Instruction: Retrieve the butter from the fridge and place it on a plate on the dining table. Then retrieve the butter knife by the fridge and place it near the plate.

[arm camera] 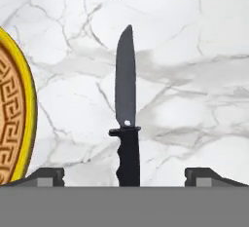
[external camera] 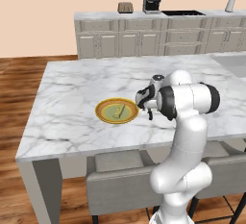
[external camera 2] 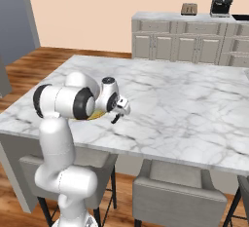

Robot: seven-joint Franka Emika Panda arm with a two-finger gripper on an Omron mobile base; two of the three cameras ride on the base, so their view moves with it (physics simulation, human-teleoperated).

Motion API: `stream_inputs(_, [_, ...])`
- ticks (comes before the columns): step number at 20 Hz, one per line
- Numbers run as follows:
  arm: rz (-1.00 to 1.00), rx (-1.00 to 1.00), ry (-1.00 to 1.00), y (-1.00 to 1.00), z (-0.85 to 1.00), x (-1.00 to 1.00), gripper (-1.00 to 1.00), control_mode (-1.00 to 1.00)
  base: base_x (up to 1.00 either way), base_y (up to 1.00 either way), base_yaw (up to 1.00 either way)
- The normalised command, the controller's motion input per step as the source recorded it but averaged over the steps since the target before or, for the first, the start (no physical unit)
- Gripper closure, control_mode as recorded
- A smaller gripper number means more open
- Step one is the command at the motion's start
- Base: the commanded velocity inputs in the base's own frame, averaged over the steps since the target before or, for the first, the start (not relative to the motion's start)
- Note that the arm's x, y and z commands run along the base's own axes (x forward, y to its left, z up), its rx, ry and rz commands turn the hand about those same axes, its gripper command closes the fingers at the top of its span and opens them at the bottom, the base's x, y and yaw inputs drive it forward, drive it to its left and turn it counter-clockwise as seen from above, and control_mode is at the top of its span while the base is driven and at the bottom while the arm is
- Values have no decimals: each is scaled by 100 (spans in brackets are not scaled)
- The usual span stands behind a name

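The butter knife (arm camera: 126,114), slim and near-black, lies flat on the white marble dining table (external camera: 72,88) just right of the plate (external camera: 116,110). In the hand view its handle sits between my two widely parted fingertips (arm camera: 46,176), touching neither. My gripper (external camera: 145,106) is open and hovers low over the table beside the plate's right rim; in the right base view the gripper (external camera 2: 119,113) points down at the marble. The pale-yellow butter (external camera: 119,111) rests on the plate's greenish centre. A sliver of the plate (external camera 2: 98,115) shows behind my arm.
Grey chairs (external camera: 120,170) (external camera 2: 175,187) are tucked under the table's near edge. A beige cabinet counter (external camera: 144,35) with a toaster (external camera: 125,7) and a coffee machine (external camera: 152,3) runs along the back wall. A tall grey surface (external camera 2: 14,21), perhaps the fridge, stands at the far left.
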Motion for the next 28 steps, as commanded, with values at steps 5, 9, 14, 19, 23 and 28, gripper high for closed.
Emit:
stream_inputs(5, [0, 0, 0, 0, 99, -64, -100, -100, 0, 0, 0])
stream_inputs(9, [11, 0, 1, 3, 88, -91, -100, -100, 0, 0, 0])
stream_inputs(14, [24, 0, -7, 33, 51, -69, -100, -100, 0, 0, 0])
stream_inputs(19, [14, -8, -16, 84, 3, -40, -100, -100, 0, 0, 0])
stream_inputs(23, [1, -6, 8, 33, 8, -14, -100, -100, 0, 0, 0])
stream_inputs(28, [-27, -16, 20, -8, 47, -24, -100, -100, 0, 0, 0])
